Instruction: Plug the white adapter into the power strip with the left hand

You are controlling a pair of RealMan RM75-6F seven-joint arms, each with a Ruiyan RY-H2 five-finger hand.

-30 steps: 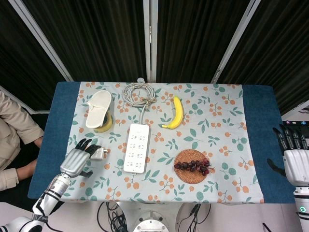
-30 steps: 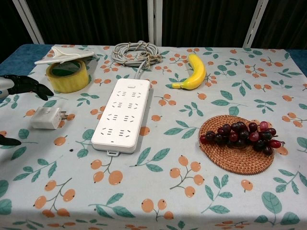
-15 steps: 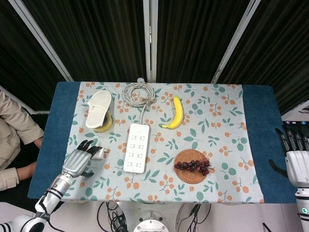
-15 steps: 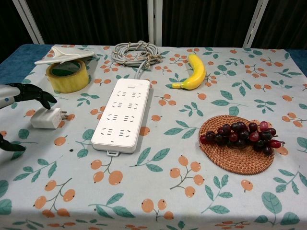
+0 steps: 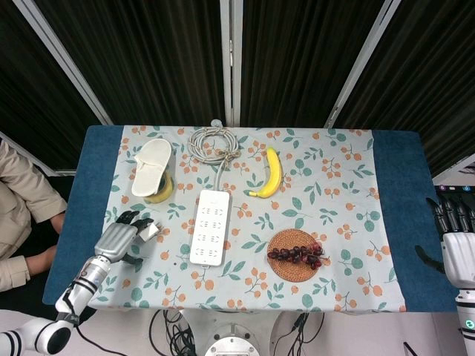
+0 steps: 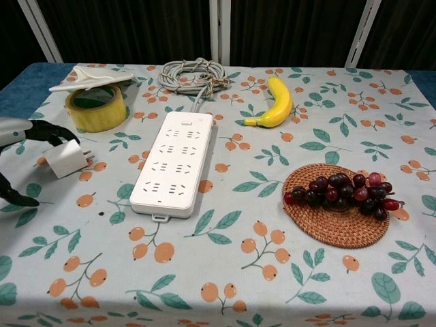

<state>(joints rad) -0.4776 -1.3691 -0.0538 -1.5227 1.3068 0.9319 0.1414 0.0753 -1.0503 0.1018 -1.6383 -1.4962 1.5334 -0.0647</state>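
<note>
At the near left edge of the bench (image 6: 225, 286), the left hand (image 5: 117, 241) touches the white adapter (image 6: 66, 158) with its dark fingers (image 6: 48, 131) above, the thumb standing clear below (in the chest view the block sits tilted, its prongs pointing right toward the strip, and whether its underside touches the cloth cannot be told). The adapter is well short of the power strip (image 6: 174, 163), which lies flat just to its right, a long white bar running away from the robot with its socket rows empty. On the near right, apart from the strip, a bunch of dark grapes (image 6: 344, 190) rests on a round woven coaster (image 6: 327, 221). The right hand (image 5: 457, 245) shows only in the head view, off the right edge of the bench beside the blue border, fingers straight and apart, holding nothing. Further back on the left, a roll of yellow tape (image 6: 95, 107) stands behind the left hand with a white slipper (image 6: 90, 75) lying across its top. A banana (image 6: 275, 103) lies beyond the strip's far right corner, and the strip's grey cord (image 6: 194, 73) is coiled at the far edge. A person's beige sleeve (image 5: 22, 215) shows at the left margin of the head view.
</note>
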